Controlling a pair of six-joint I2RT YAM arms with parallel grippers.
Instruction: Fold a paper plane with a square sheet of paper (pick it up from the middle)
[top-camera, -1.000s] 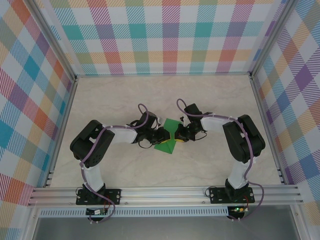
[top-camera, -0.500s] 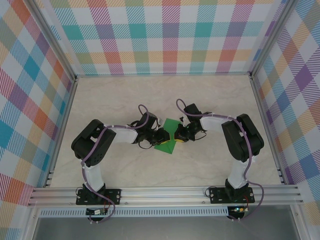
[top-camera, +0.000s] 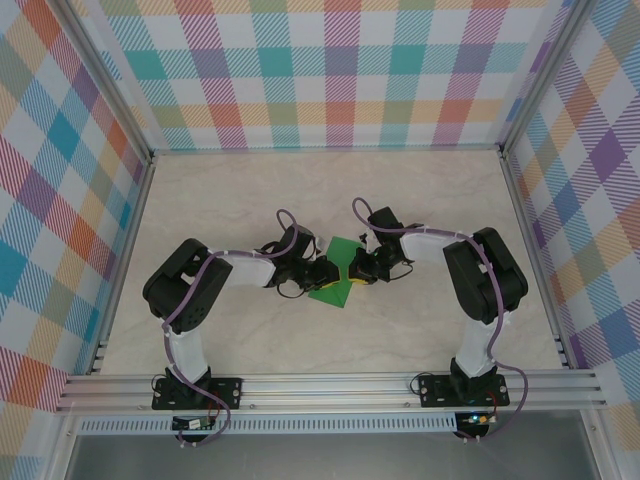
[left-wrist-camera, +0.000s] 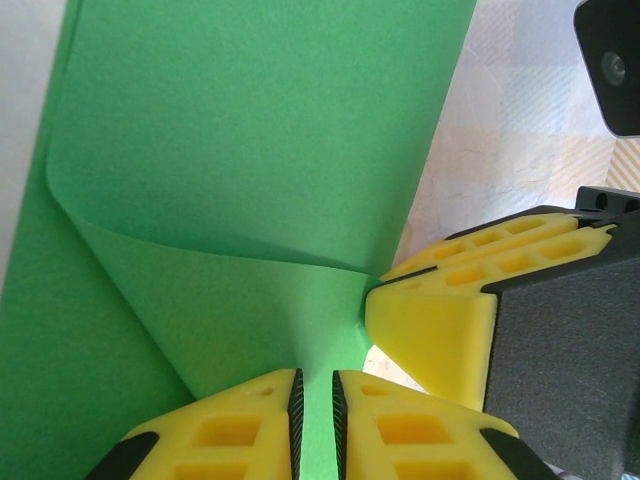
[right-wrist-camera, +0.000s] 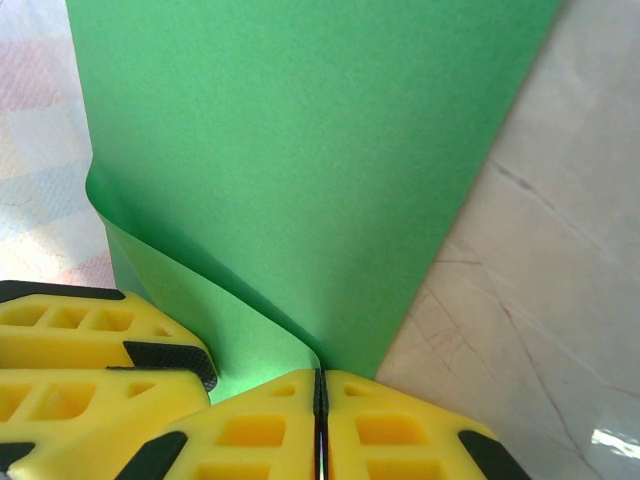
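Note:
The square sheet of paper (top-camera: 331, 291) is bright green and lies mid-table between both grippers, partly curled over itself. My left gripper (top-camera: 327, 272) comes at it from the left. In the left wrist view its jaws (left-wrist-camera: 316, 418) stand a narrow slit apart with green paper (left-wrist-camera: 250, 150) drawn into the slit. My right gripper (top-camera: 353, 270) meets it from the right. In the right wrist view it (right-wrist-camera: 320, 410) is shut on the lifted edge of the paper (right-wrist-camera: 300, 150), where a flap curves up. The two grippers' yellow fingers nearly touch.
The pale marble-look table (top-camera: 420, 200) stretches around the paper. Aluminium frame rails (top-camera: 330, 385) run along the near edge and sides, with checked walls behind. The right gripper's yellow finger (left-wrist-camera: 430, 330) crowds the left wrist view, and the left gripper's finger (right-wrist-camera: 90, 330) sits low left in the right wrist view.
Hardly anything: the left arm's elbow has edged slightly right. Both grippers and the paper stay where they were.

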